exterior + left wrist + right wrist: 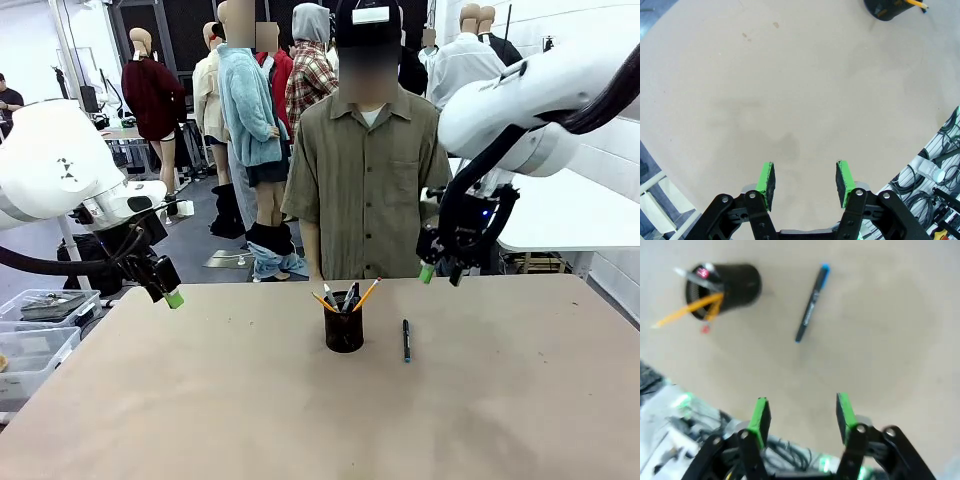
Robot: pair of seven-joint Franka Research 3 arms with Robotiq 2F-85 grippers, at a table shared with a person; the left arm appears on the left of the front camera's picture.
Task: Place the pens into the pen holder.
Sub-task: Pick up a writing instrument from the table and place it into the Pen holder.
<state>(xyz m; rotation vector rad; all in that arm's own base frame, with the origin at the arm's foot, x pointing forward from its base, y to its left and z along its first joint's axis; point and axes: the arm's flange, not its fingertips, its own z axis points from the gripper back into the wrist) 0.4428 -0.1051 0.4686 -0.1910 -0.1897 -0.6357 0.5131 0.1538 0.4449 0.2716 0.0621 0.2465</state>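
Note:
The black mesh pen holder (344, 330) stands at the table's middle with orange pencils and other pens sticking out of it; it also shows as the pen holder (725, 287) in the right wrist view and at the top edge as the pen holder (890, 7) in the left wrist view. A dark pen with a blue tip (406, 340) lies flat to its right, and the right wrist view has this pen (811, 303) too. My left gripper (805, 182) hovers open and holds nothing above the table's left edge (170, 295). My right gripper (800, 417) is open, raised over the far right (440, 270).
A person stands behind the table's far edge (365, 180), hands out of sight. Clear plastic bins (40, 330) sit off the table's left side. A white table (570, 215) stands at the back right. The tabletop (300, 420) is bare in front.

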